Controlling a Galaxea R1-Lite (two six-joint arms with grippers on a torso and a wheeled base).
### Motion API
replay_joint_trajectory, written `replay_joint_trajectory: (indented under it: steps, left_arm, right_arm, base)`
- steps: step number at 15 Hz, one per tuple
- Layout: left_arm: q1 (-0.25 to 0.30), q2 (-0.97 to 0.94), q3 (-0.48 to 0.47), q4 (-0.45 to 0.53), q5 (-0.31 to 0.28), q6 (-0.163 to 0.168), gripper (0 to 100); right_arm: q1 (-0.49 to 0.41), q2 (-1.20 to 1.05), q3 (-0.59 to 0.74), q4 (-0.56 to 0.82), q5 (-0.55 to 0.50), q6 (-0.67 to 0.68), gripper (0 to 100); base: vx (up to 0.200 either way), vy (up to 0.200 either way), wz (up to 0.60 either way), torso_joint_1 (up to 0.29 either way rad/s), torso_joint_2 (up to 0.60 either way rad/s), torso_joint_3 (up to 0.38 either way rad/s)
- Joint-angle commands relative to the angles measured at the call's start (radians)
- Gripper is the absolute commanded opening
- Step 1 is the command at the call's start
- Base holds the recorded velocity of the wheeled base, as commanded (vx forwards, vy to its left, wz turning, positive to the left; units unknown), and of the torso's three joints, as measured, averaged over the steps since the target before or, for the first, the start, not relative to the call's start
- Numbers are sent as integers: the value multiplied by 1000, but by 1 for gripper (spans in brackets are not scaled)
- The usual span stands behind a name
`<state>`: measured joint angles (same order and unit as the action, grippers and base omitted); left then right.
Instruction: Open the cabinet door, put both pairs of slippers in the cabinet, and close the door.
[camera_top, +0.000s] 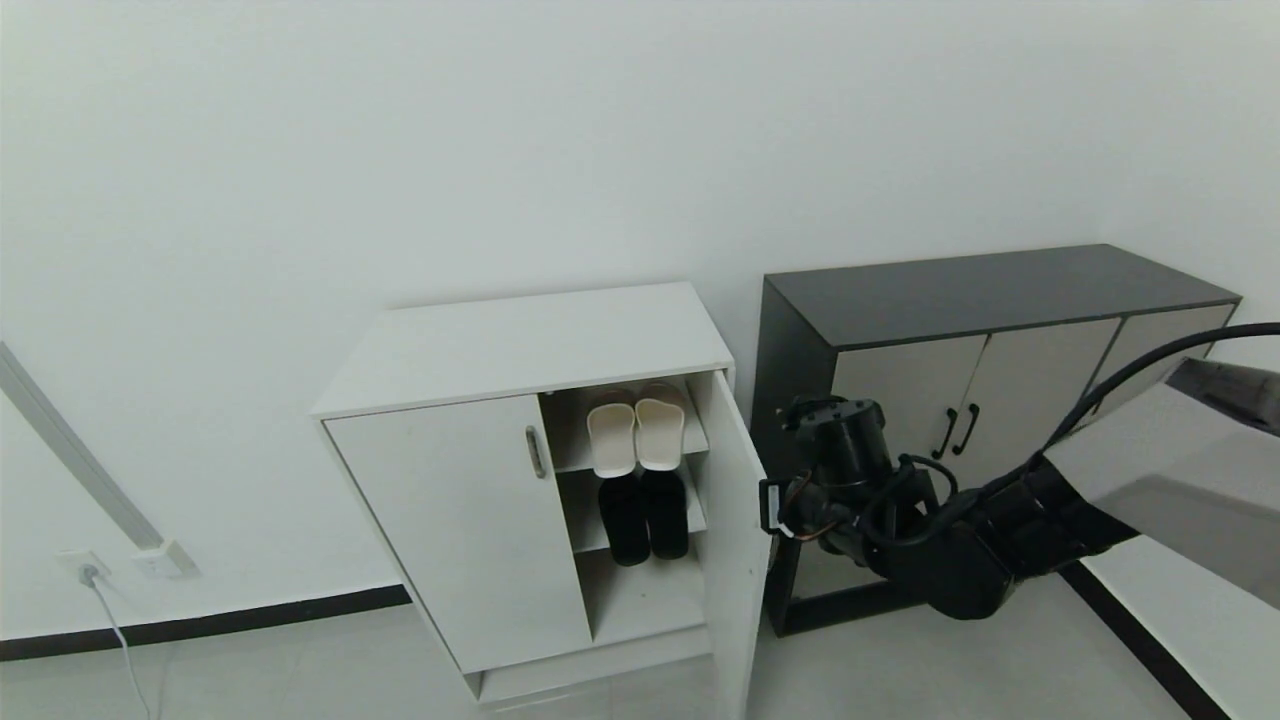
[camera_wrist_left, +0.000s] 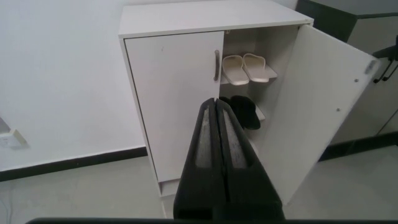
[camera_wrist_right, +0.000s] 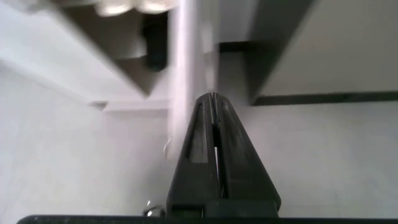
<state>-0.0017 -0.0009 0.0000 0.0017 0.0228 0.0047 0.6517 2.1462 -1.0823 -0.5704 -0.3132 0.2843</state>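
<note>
Noted white cabinet (camera_top: 520, 350) against wall: left door (camera_top: 460, 520) closed, right door (camera_top: 735, 540) swung open. Found white slippers (camera_top: 636, 436) at upper shelf's front edge, black slippers (camera_top: 645, 515) on shelf below. Saw right end effector (camera_wrist_right: 214, 99) clenched, empty, just beside open door's outer face, with dark cabinet (camera_top: 1000, 290) close behind. Saw left end effector (camera_wrist_left: 216, 102) clenched, empty, facing cabinet front. Logged wall socket (camera_top: 88, 572) well left of cabinet.

one slipper pair (camera_top: 636, 436) a shelf above the other pair (camera_top: 645, 518) inside the cabinet (camera_top: 520, 345), sideboard (camera_top: 990, 290) to its right
</note>
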Motion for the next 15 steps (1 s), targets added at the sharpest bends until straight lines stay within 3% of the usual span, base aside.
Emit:
replay_joint_trajectory:
  steps: [1,8,13,15]
  left_arm:
    - [0,1,0,0,0,0,0]
    - [0,1,0,0,0,-2,0]
    - [0,1,0,0,0,-2,0]
    - [0,1,0,0,0,-2,0]
  right_arm:
    - [57,-23,18,-3,-1,6,0]
    - [108,-94,157,-137,60,-65,0]
    - [109,-91,171,-163,65,-86,0]
    - [109,-92,177,-163,65,-88,0]
  base:
    - [0,0,0,0,0,0]
    - [0,0,0,0,0,0]
    - [0,0,0,0,0,0]
    - [0,0,600,2,7,2]
